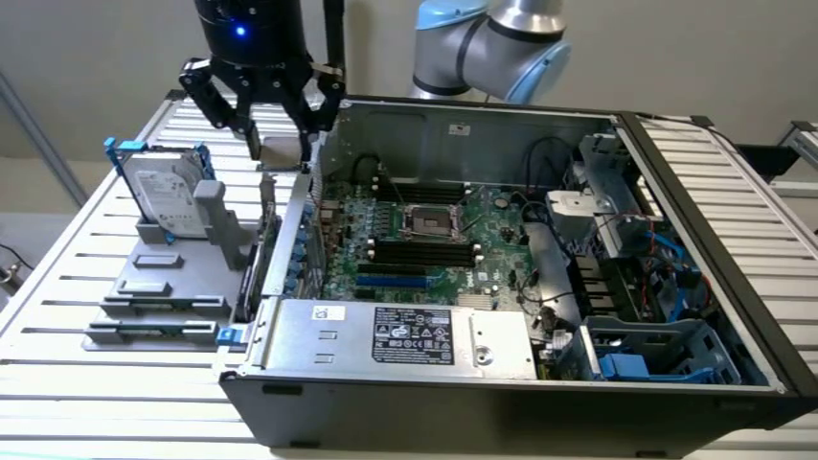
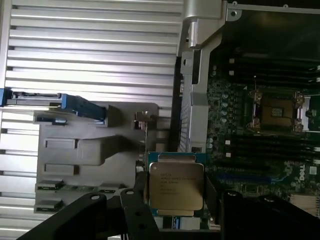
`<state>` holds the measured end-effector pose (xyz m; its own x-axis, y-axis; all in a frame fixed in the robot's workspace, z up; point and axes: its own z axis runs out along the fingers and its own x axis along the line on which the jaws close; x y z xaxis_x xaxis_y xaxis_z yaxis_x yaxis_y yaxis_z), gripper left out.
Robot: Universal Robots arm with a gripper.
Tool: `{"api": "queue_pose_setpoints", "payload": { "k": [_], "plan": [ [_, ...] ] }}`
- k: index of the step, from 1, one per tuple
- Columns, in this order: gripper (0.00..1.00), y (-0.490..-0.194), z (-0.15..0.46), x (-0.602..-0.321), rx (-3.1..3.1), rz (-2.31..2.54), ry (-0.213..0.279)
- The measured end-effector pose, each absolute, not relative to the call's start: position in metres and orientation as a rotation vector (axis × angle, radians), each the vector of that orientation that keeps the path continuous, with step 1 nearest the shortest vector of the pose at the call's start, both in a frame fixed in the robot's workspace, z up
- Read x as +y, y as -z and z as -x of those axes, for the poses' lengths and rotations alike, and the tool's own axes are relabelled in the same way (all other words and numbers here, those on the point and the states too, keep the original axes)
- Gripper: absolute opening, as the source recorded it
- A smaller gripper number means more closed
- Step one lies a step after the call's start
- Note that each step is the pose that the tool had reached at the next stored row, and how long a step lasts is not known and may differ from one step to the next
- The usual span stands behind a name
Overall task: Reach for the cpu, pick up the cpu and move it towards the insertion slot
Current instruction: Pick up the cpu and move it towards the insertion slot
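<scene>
1. The end effector (image 1: 282, 144) hangs above the far left corner of the open computer case (image 1: 511, 383), over the slatted surface (image 1: 77, 278), its fingers set wide apart, gripping the cpu (image 1: 283, 147).
2. In the wrist view the cpu (image 2: 176, 186) sits flat between the dark fingers (image 2: 135, 200), silver top with printed text facing the camera.
3. The insertion slot (image 1: 431, 221) lies on the motherboard (image 1: 499, 240), well to the exterior view's right of the cpu.
4. A hard drive (image 1: 167, 196) stands upright in the grey fixture (image 1: 167, 287) left of the case.
</scene>
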<state>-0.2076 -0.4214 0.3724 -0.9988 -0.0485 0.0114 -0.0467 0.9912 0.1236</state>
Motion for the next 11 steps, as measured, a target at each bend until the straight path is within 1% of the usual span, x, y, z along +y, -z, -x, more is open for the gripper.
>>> {"api": "queue_pose_setpoints", "payload": {
  "k": [11],
  "plan": [
    [0.55,-0.374,0.157,-0.421,-3.12,-0.075,0.206]
  ]
}}
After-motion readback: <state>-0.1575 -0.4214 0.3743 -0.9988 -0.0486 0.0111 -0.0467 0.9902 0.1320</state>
